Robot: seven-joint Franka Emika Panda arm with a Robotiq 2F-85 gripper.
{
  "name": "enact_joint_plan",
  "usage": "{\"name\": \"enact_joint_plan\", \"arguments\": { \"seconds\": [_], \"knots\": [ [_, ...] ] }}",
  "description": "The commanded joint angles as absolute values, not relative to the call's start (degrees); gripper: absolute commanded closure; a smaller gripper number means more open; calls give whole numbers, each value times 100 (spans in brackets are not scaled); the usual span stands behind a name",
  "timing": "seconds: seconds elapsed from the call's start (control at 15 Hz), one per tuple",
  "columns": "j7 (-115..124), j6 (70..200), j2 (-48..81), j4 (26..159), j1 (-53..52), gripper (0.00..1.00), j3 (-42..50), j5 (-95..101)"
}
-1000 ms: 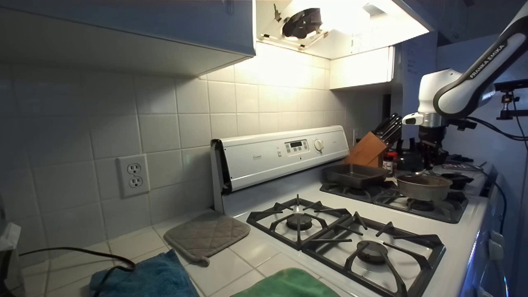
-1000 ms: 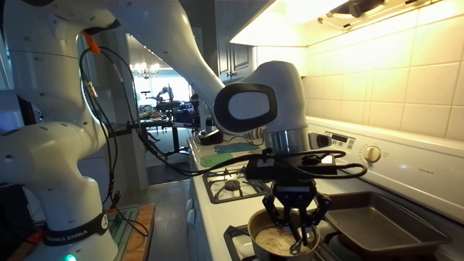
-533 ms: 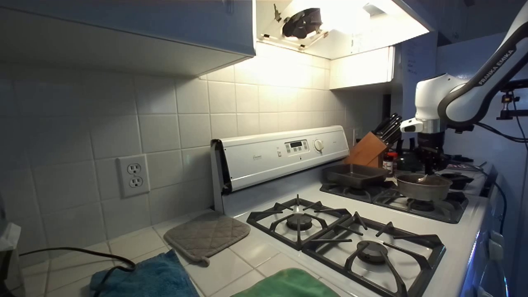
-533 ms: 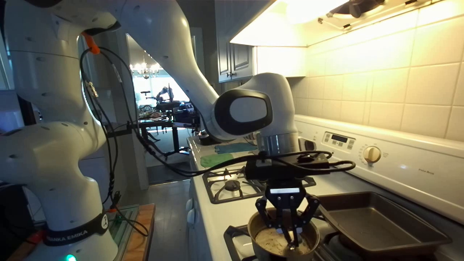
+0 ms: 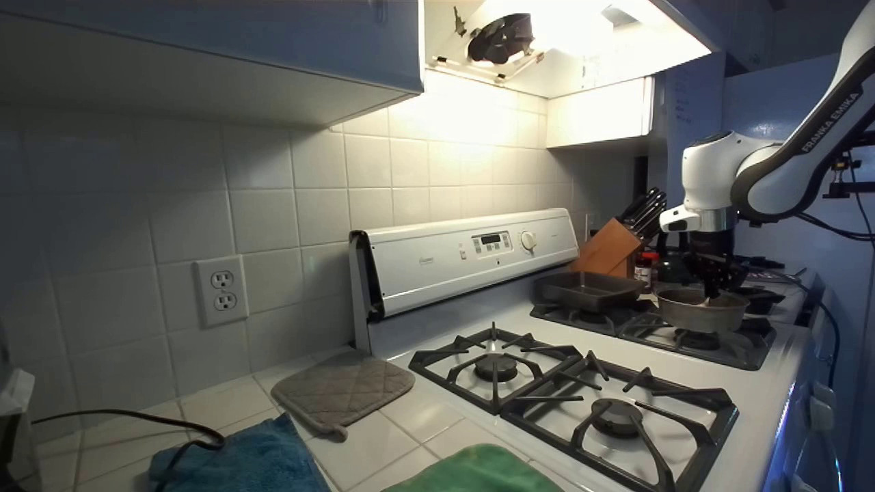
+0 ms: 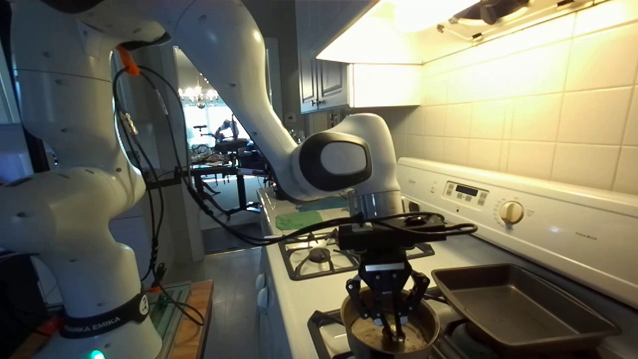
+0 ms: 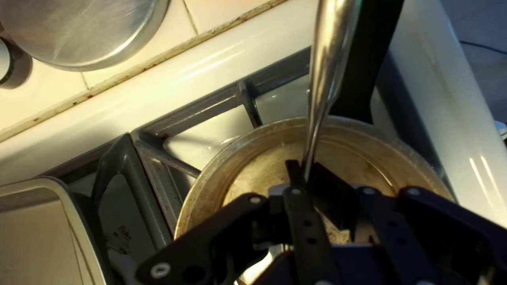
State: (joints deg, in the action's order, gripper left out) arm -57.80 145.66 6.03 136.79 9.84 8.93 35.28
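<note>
Moved down over the past second: black two-fingered tool (image 6: pixel 394 333), clamped on slender silver metal utensil (image 7: pixel 330 59). Both at mouth of round grey metal pot (image 5: pixel 697 316).

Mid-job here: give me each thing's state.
Pot: upright, uncovered
Gripper: shut on metal utensil
Metal utensil: held at the pot
Baking pan: upright, uncovered
Bare burners: no flame visible
Hood light: on
Stove display: dark
Knife block: holding knives
Quilted pad: lying flat
</note>
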Motion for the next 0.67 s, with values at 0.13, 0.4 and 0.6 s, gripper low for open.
{"name": "enact_joint_plan", "arguments": {
  "seconds": [0.13,0.4,0.6],
  "knots": [
    [-5642,14389,662,13688,868,97,857,3715],
    [-5619,14404,678,13680,832,97,823,3626],
    [-5498,14448,697,13666,813,97,793,3556]
  ]
}}
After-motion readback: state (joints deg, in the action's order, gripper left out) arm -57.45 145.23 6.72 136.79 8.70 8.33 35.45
